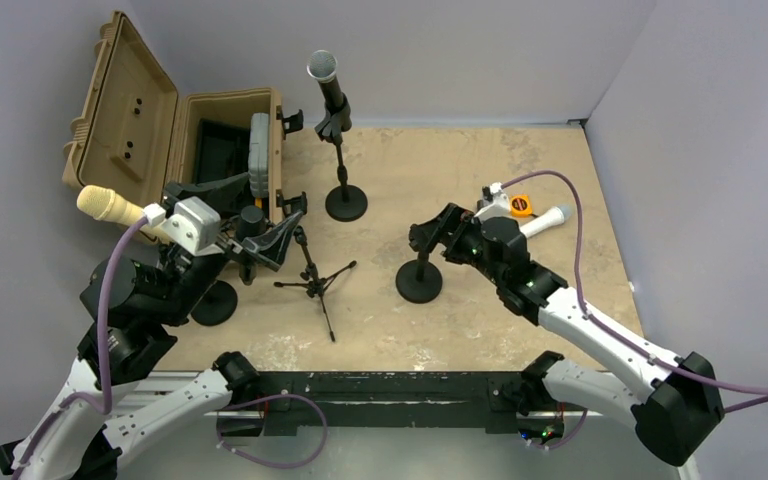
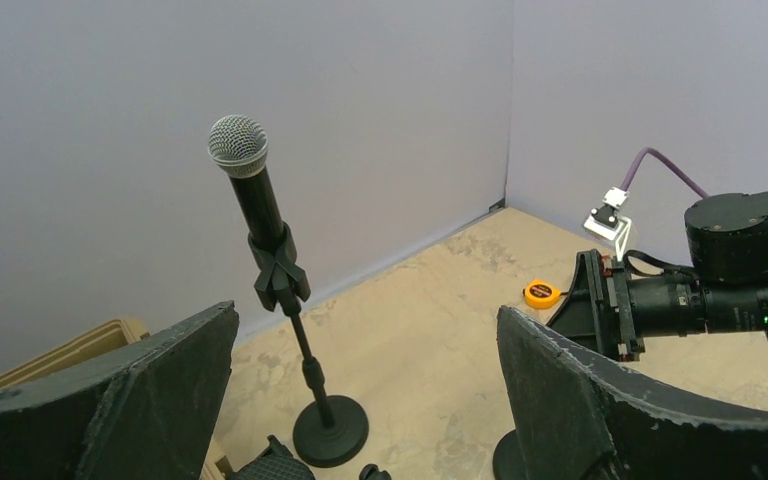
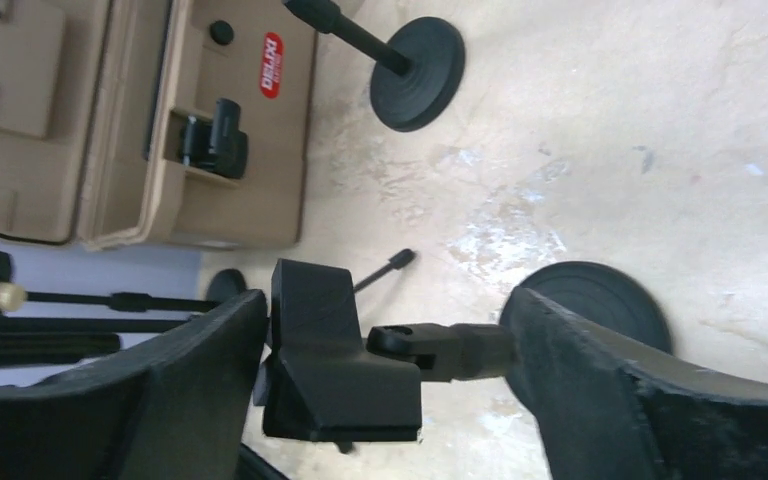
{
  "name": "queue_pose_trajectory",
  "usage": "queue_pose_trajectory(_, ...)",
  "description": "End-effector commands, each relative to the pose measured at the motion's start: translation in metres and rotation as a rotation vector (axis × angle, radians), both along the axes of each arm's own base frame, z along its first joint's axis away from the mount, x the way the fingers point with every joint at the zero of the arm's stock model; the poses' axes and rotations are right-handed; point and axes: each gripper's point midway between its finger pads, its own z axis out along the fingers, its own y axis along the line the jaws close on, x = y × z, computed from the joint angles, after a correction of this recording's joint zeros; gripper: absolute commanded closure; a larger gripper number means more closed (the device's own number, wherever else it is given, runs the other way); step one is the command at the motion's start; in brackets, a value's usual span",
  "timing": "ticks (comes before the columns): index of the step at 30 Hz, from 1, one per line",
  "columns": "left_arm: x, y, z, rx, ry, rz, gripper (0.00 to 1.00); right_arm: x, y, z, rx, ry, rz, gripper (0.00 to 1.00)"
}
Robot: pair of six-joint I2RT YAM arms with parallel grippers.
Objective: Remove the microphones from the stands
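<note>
Right pincer (image 3: 388, 300) spread wide, fingers flanking the empty clip (image 3: 340, 365) of the near stand (image 1: 420, 283). Left pincer (image 2: 367, 310) apart too, gripping nothing. Black microphone (image 1: 328, 85) upright in the far stand (image 1: 345, 200); white microphone (image 1: 545, 220) lying on the counter (image 1: 460, 160).

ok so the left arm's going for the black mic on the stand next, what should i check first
1. Black microphone seated in its clip: ok.
2. Stand base flat on the table: ok.
3. Left pincer open, holding nothing: ok.
4. Left pincer lined up on the microphone: not ok, it shows left of centre and far off.
5. Right pincer clear of that stand: ok, open around an empty clip on the second stand.
6. Stand steadied for the pull: not ok, nothing holds it.
</note>
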Motion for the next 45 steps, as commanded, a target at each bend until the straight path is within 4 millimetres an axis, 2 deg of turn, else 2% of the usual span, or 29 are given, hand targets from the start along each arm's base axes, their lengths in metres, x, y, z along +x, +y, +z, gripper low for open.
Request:
queue_pose_trajectory(1,-0.006,0.006,0.014,-0.048,-0.022,-0.001,0.02,0.005,-0.011,0.044,-0.102,-0.127,0.001,0.03)
queue_pose_trajectory(2,-0.005,0.005,0.014,-0.046,-0.020,-0.001,0.02,0.009,-0.010,0.060,-0.102,-0.168,0.003,0.02)
queue_pose_trajectory(7,-0.007,0.008,0.016,-0.051,-0.020,0.004,0.02,0.026,-0.019,0.097,-0.195,-0.301,-0.041,0.01)
queue_pose_trajectory(9,-0.008,0.012,0.017,-0.059,-0.026,0.011,0.02,0.031,-0.023,0.120,-0.238,-0.375,-0.054,0.01)
queue_pose_trajectory(12,-0.010,0.017,0.019,-0.062,-0.037,0.023,0.02,0.028,-0.018,0.159,-0.255,-0.538,-0.003,0.02)
queue_pose_trajectory(14,-0.012,0.021,0.022,-0.070,-0.045,0.034,0.02,0.017,-0.005,0.184,-0.221,-0.670,0.076,0.02)
queue_pose_trajectory(17,-0.015,0.027,0.024,-0.081,-0.055,0.047,0.02,-0.007,0.029,0.213,-0.120,-0.817,0.219,0.02)
queue_pose_trajectory(19,-0.016,0.031,0.025,-0.087,-0.060,0.056,0.02,-0.027,0.068,0.226,-0.060,-0.855,0.282,0.02)
queue_pose_trajectory(22,-0.017,0.037,0.026,-0.095,-0.067,0.080,0.02,-0.054,0.130,0.233,-0.026,-0.845,0.339,0.03)
queue_pose_trajectory(24,-0.016,0.042,0.027,-0.101,-0.068,0.100,0.02,-0.071,0.161,0.245,0.010,-0.853,0.359,0.03)
queue_pose_trajectory(28,-0.019,0.051,0.030,-0.128,-0.079,0.124,0.02,-0.099,0.205,0.257,0.086,-0.882,0.433,0.04)
queue_pose_trajectory(31,-0.025,0.062,0.034,-0.160,-0.097,0.144,0.02,-0.104,0.231,0.256,0.092,-0.877,0.462,0.04)
queue_pose_trajectory(35,-0.032,0.079,0.038,-0.213,-0.128,0.179,0.02,-0.095,0.257,0.243,0.068,-0.829,0.464,0.07)
queue_pose_trajectory(38,-0.037,0.090,0.040,-0.249,-0.148,0.207,0.02,-0.082,0.269,0.233,0.041,-0.786,0.423,0.10)
queue_pose_trajectory(45,-0.037,0.093,0.040,-0.258,-0.153,0.221,0.02,-0.074,0.288,0.214,0.013,-0.743,0.425,0.16)
